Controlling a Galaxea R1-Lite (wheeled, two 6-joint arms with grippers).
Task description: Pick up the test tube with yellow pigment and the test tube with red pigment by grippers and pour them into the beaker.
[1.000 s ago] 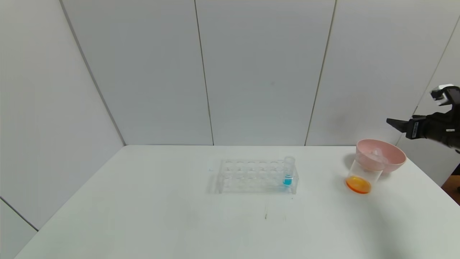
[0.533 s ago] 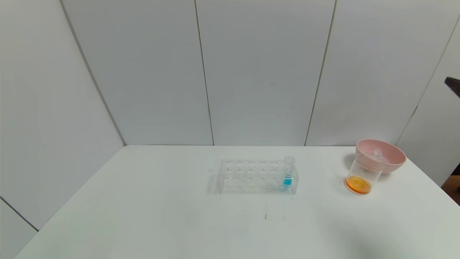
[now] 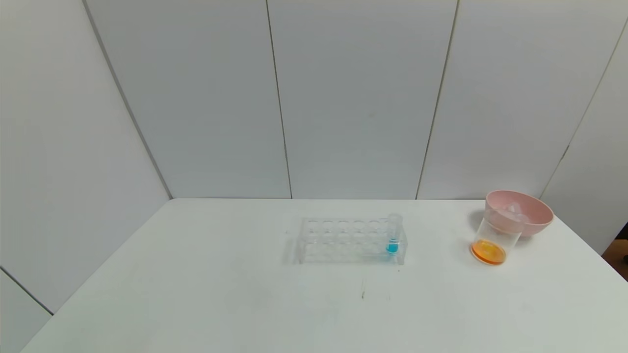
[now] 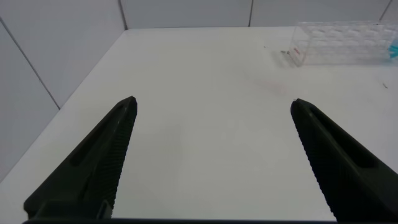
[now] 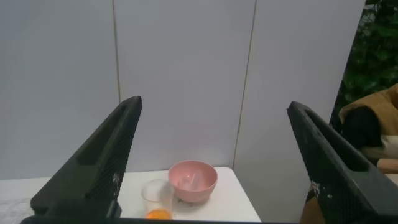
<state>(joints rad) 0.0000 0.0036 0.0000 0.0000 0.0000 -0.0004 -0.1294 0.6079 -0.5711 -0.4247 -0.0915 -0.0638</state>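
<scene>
The beaker (image 3: 493, 242) stands at the table's right, with orange liquid in its bottom; it also shows in the right wrist view (image 5: 157, 198). No test tube with yellow pigment or red pigment shows; pale clear tube shapes lie in the pink bowl (image 3: 535, 224). My right gripper (image 5: 214, 109) is open and empty, held high and well back from beaker and bowl, outside the head view. My left gripper (image 4: 213, 109) is open and empty over the table's left part, also outside the head view.
A clear many-holed rack (image 3: 343, 240) sits mid-table with one blue-liquid tube (image 3: 393, 235) at its right end; the rack (image 4: 339, 40) lies far from the left gripper. The pink bowl (image 5: 208, 186) touches the beaker's far side. The white table (image 3: 245, 294) meets grey wall panels behind.
My right gripper, at the head view's right edge above the bowl a second ago, rose and went out of that view. Beaker, bowl and rack stayed put.
</scene>
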